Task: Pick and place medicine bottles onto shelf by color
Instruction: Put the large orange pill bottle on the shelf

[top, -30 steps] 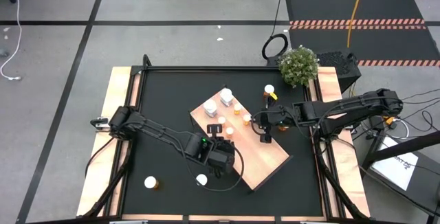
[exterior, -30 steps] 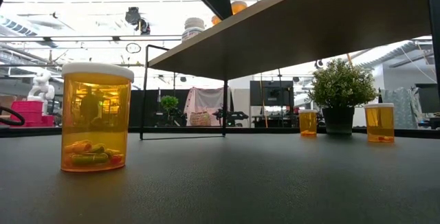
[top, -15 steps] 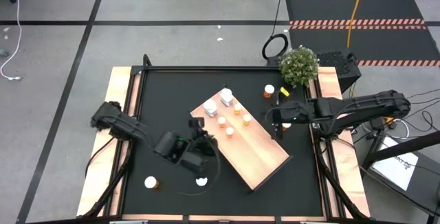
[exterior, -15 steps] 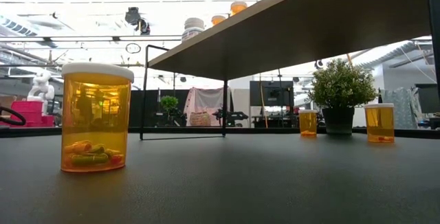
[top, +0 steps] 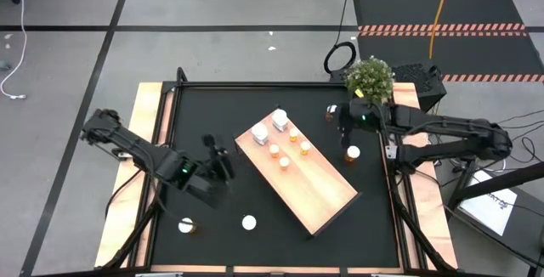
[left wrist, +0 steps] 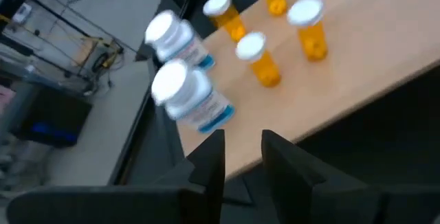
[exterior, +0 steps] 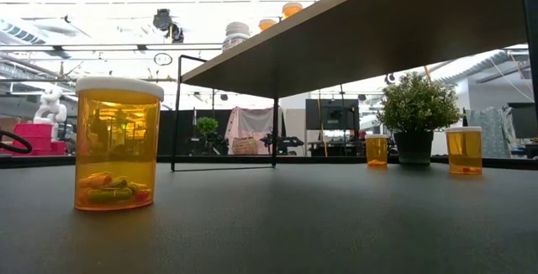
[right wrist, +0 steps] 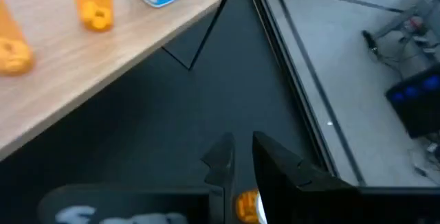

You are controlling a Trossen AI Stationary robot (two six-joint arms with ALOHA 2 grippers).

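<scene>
Fingers of the left gripper (left wrist: 242,159) stand slightly apart, empty, just short of the shelf (left wrist: 371,59) edge; white and orange medicine bottles (left wrist: 258,59) stand beyond. Right gripper (right wrist: 238,159), nearly closed, empty, hangs over black mat (right wrist: 172,121) beside the shelf's corner.

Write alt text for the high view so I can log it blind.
A light-wood shelf lies diagonally on a black table, with two white bottles and four orange bottles at its far end. Both arms sit off the shelf, and four more bottles stand on the mat.
</scene>
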